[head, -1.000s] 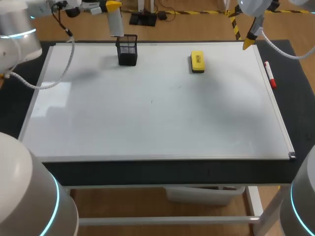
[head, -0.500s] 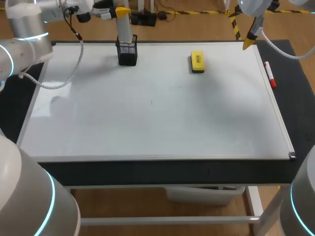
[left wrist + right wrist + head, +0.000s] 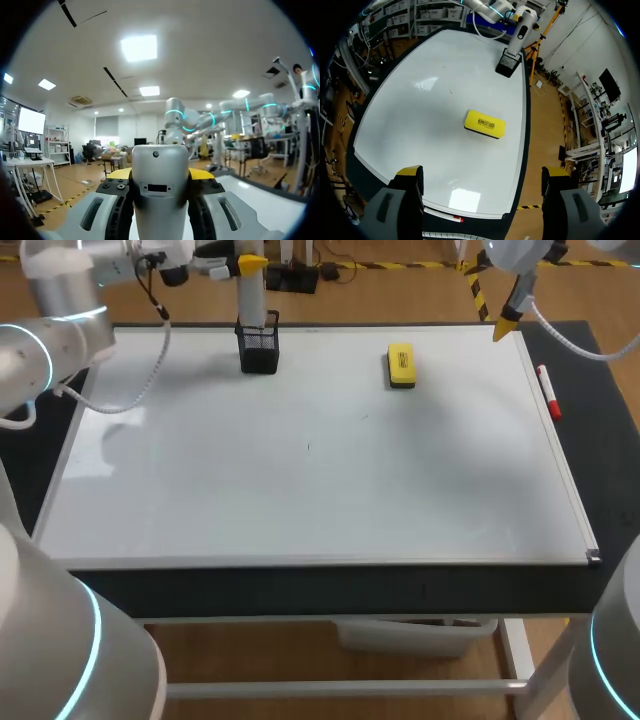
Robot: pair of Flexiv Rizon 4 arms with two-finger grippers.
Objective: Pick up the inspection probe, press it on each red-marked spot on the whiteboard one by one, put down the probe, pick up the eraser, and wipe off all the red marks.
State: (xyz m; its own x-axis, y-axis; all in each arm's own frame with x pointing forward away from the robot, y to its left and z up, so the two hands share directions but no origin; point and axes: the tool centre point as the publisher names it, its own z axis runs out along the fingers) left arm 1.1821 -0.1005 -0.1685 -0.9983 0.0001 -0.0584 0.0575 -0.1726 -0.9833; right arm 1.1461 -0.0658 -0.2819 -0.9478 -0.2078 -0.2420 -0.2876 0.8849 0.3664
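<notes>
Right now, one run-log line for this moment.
left gripper shut on probe, at holder | right gripper open above whiteboard | eraser on whiteboard | red marks: none visible

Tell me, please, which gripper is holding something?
The left gripper: it is shut on the inspection probe at the black mesh holder; the right gripper is open and empty.

Whiteboard [image 3: 310, 460] and red marker [image 3: 548, 392] on black table [image 3: 590, 410]; mesh holder [image 3: 259, 352], eraser [image 3: 401, 366] on whiteboard.

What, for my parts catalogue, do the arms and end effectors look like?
Left arm and right arm: rounded silver-white links, cyan light rings. Black cable left, pale cable right. Left end effector and right end effector: grey fingers, yellow tips.
</notes>
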